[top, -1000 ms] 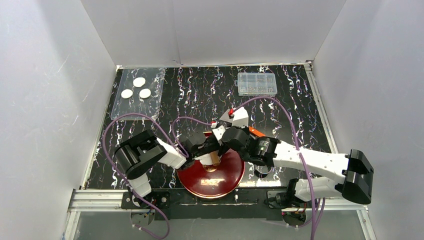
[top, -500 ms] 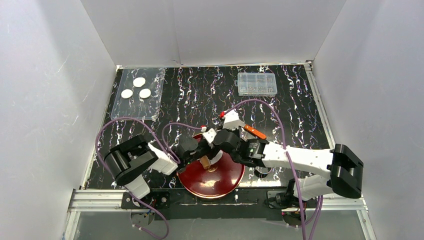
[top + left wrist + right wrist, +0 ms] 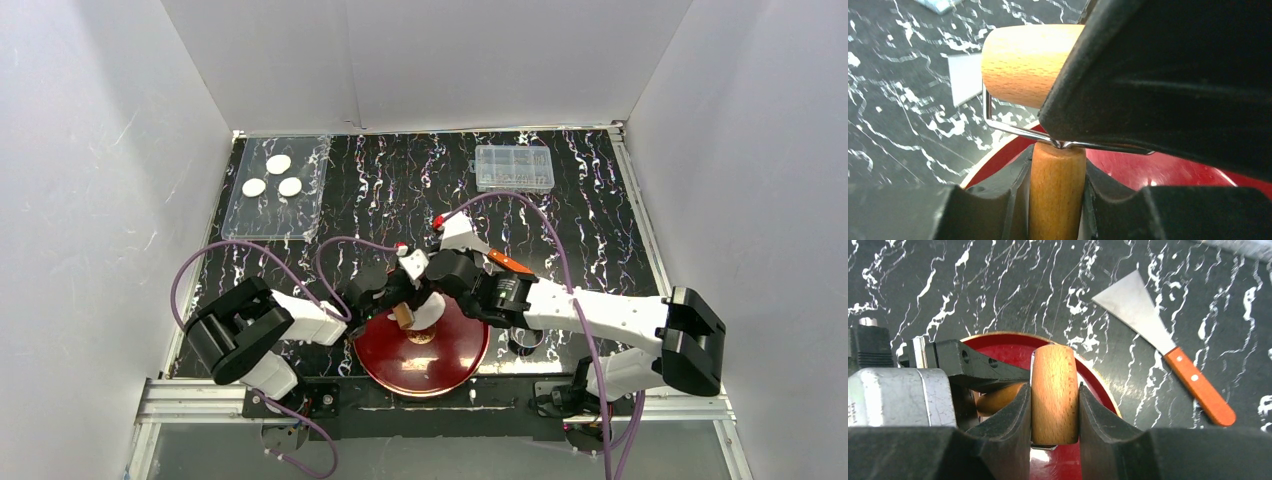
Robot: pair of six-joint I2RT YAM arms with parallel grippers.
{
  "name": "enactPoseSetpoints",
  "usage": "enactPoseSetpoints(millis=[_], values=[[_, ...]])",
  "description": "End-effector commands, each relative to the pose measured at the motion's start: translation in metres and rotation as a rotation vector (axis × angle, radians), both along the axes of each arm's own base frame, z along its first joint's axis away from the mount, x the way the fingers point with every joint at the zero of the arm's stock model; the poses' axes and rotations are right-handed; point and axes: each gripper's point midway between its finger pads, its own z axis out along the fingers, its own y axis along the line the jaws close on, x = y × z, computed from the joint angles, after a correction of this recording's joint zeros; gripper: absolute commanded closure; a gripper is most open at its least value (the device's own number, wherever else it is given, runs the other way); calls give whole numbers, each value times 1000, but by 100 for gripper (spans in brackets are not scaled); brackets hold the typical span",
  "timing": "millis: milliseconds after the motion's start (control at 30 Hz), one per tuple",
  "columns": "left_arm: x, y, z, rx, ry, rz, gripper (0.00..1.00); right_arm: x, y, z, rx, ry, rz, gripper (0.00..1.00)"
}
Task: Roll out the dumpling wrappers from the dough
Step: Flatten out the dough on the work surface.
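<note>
A wooden roller [image 3: 1054, 390] with a wire frame [image 3: 998, 125] and a wooden handle [image 3: 1057, 195] hangs over the red plate [image 3: 450, 362]. My left gripper [image 3: 1057, 170] is shut on the handle. From the other side, my right gripper [image 3: 1054, 405] is shut on the roller's barrel. In the top view both grippers meet at the plate's far left rim, and the white dough [image 3: 432, 313] lies on the plate just right of the roller [image 3: 403, 316]. Three dumpling wrappers [image 3: 278, 163] lie on a clear tray [image 3: 240, 215] at the back left.
A metal scraper with an orange handle [image 3: 1168, 347] lies on the black marbled table just beyond the plate, to its right. A clear plastic box [image 3: 514, 167] stands at the back right. White walls close in three sides.
Both grippers have carried the roller leftward across the plate, towards its far left rim. The dough now shows beside the roller. Both grips look unchanged.
</note>
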Motion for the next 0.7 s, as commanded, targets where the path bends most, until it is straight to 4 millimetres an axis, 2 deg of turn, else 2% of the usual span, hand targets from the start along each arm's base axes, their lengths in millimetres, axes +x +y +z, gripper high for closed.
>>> enactPoseSetpoints(millis=[0, 100, 400, 567, 667], values=[[30, -2, 0, 185, -109, -16, 100, -54, 62, 26, -36, -28, 446, 99], [26, -25, 11, 110, -85, -82, 100, -52, 56, 21, -58, -19, 415, 99], [1, -71, 0, 72, -54, -171, 100, -51, 22, 1, -126, 17, 330, 99], [-4, -88, -12, 73, -12, -171, 100, -57, 1, -15, -147, 71, 283, 99], [-9, -86, -30, 99, 35, -159, 100, -63, -2, -26, -130, 104, 285, 99]])
